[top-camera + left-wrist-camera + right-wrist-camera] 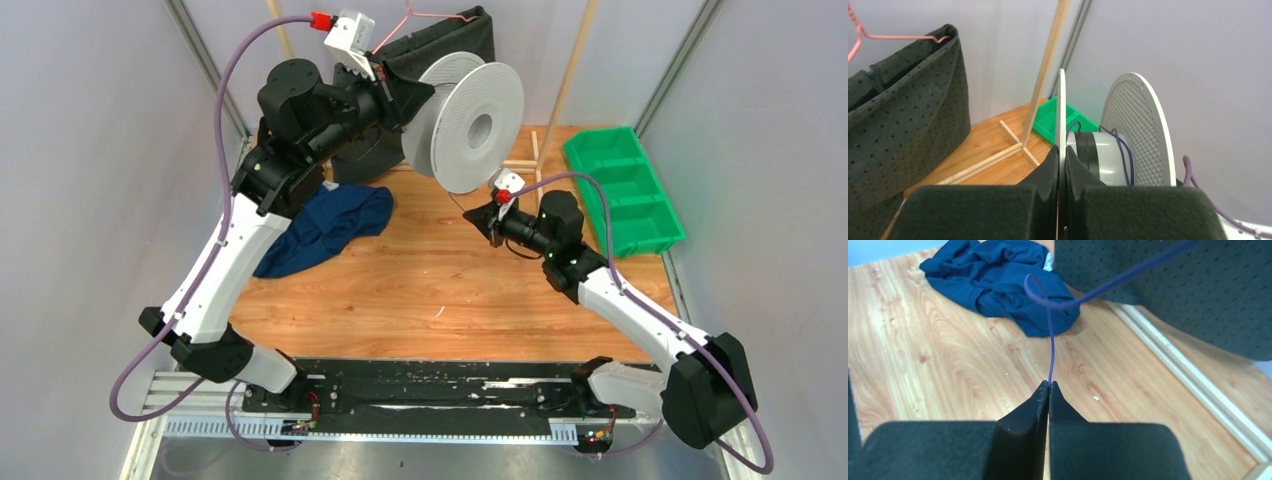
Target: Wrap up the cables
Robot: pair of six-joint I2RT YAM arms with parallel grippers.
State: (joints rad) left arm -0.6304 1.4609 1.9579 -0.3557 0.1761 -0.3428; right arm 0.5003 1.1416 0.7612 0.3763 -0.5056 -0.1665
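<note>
Right wrist: the cable [1050, 355] is being pinched in closed right jaws, running to the spool [1143, 125] being clamped by left jaws; likely light and limp, best held short.

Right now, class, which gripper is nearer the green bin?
Right. The right gripper pinches the cable mid-table, just left of the green bin; the left gripper clamps the spool by its flange, raised, farther off toward the back left.
</note>
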